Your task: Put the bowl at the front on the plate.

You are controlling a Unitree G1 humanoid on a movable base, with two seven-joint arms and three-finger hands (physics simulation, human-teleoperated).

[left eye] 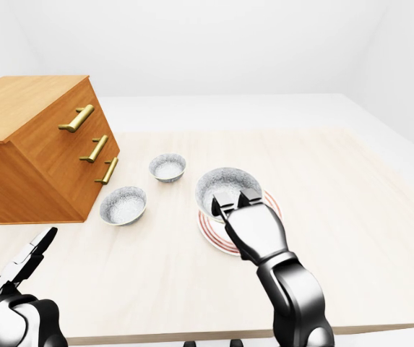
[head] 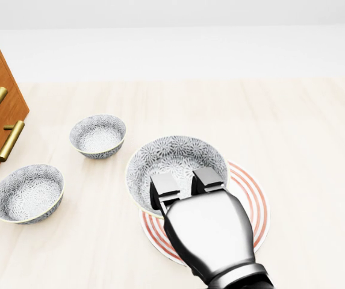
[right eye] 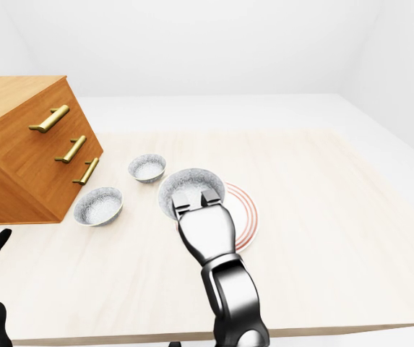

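Glossy white-and-black robot hand [head: 185, 180]; smooth glazed ceramic bowl [head: 175, 153] and plate [head: 255, 201]; matt pale-wood desk [head: 292, 132]; at 9 o'clock, satin wooden chest [left eye: 33, 152] with brass handles [left eye: 76, 118].
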